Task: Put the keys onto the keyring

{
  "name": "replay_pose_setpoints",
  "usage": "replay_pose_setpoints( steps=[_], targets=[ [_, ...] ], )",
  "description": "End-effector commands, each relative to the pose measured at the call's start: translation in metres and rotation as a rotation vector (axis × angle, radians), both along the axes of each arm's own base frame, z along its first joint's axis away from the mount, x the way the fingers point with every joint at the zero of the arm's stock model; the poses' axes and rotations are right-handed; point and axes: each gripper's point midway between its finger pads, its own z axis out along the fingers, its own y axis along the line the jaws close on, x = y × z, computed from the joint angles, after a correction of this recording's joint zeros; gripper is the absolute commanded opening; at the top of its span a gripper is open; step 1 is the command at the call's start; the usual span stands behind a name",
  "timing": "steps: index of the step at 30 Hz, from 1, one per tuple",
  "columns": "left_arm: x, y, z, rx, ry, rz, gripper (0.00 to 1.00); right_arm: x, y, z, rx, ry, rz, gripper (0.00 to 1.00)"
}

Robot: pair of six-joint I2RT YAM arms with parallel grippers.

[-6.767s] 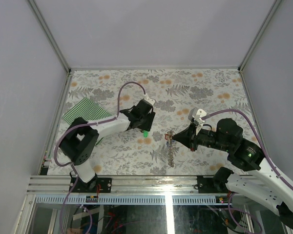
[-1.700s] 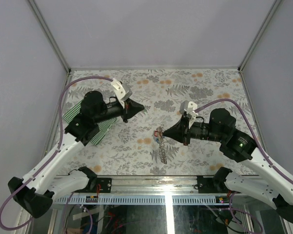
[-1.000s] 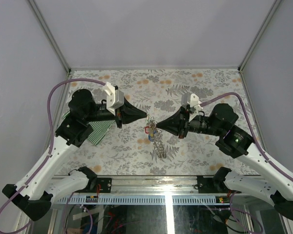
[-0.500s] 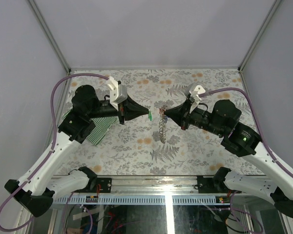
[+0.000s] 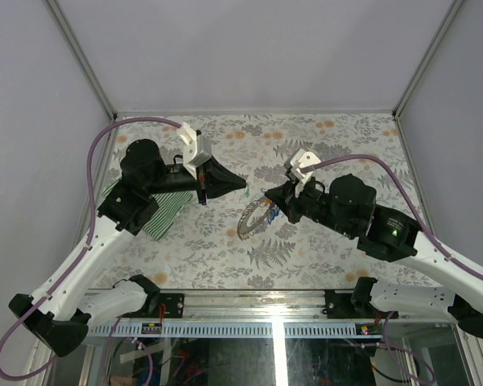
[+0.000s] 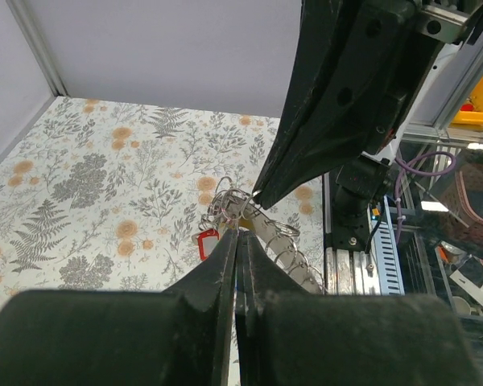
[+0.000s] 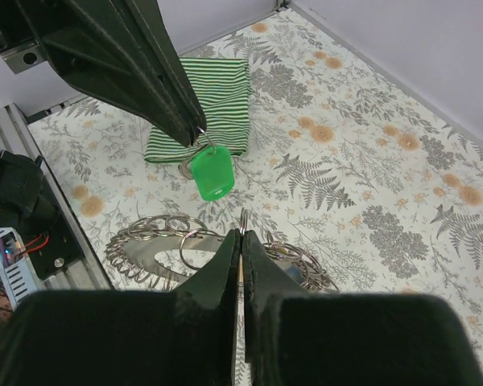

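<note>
**While the left end effector (image 5: 240, 186) pinches the green key (image 7: 211, 174), the right end effector (image 5: 267, 195) grips the keyring (image 6: 235, 204)**

Where the 2 arms meet above the middle of the floral bench (image 5: 322, 145), their tips point at each other and sit near one another without touching. The left end effector has its fingers pressed together. In the right wrist view, the green key dangles from its tip by a small metal loop, with the plastic head lowest.

The right end effector is also pressed together, and it holds the keyring at a cluster of small rings. In the left wrist view, its black tip meets that cluster, and the grey chain trails down from there in loose loops towards the bench. A red key (image 6: 207, 244) sits just below the ring cluster, right against it. Whether it is threaded on cannot be told.

From above, the chain shows only as a blurred pale arc under the right end effector. The green key is just beside the rings, level with them and apart from them.

A green-and-white striped cloth (image 7: 200, 104) lies flat on the bench under the left arm, well away from the keyring.
</note>
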Motion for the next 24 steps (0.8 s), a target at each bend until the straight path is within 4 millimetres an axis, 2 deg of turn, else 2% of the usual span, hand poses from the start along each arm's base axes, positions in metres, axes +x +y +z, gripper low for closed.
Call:
replay_pose_setpoints(
  steps=[1,5,8,14,20,24],
  targets=[
    [-0.004,0.001,0.020,-0.041,-0.038,-0.008,0.00,0.008,-0.006,0.043,0.088,-0.088,-0.076,0.00],
    [-0.002,0.000,0.019,-0.040,-0.030,-0.008,0.00,0.009,-0.008,0.043,0.085,-0.088,-0.093,0.00],
    [-0.003,-0.001,0.020,-0.042,-0.028,-0.013,0.00,0.002,-0.006,0.046,0.116,-0.104,-0.049,0.00],
    [-0.009,0.000,0.027,-0.055,-0.050,-0.038,0.00,-0.043,0.009,0.051,0.144,-0.200,0.245,0.00],
    [-0.012,0.003,0.030,-0.064,-0.081,-0.026,0.00,-0.054,0.004,0.050,0.105,-0.407,0.338,0.01],
    [-0.012,0.005,0.030,-0.065,-0.087,-0.019,0.00,-0.060,0.000,0.052,0.076,-0.695,0.387,0.01]
  ],
)
